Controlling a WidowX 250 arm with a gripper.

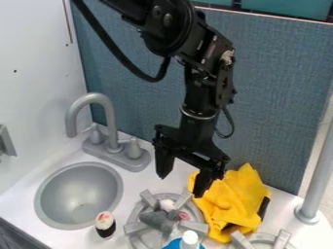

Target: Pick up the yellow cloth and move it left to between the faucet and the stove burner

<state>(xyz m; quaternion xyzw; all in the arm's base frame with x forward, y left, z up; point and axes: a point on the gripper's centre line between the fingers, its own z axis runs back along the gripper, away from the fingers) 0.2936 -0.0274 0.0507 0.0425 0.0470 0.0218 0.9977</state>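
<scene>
The black gripper (182, 182) hangs open above the rear of the left stove burner (135, 227), with a wide gap between its fingers and nothing in it. Its right finger is in front of the left edge of a crumpled yellow cloth (235, 198). On the burner lies a grey item (156, 220) with a pinkish-white piece (168, 204) beside it. A blue bottle with a white cap (189, 238) stands at the front edge of the burner. Left of the burner is a small black and white object (104, 224) with a reddish top.
A round grey sink (79, 197) is at the left, with a grey faucet (112, 126) behind it. A second burner (261, 240) shows at the front right, near a grey post (317, 180). A blue-grey panel (273, 102) stands behind the counter.
</scene>
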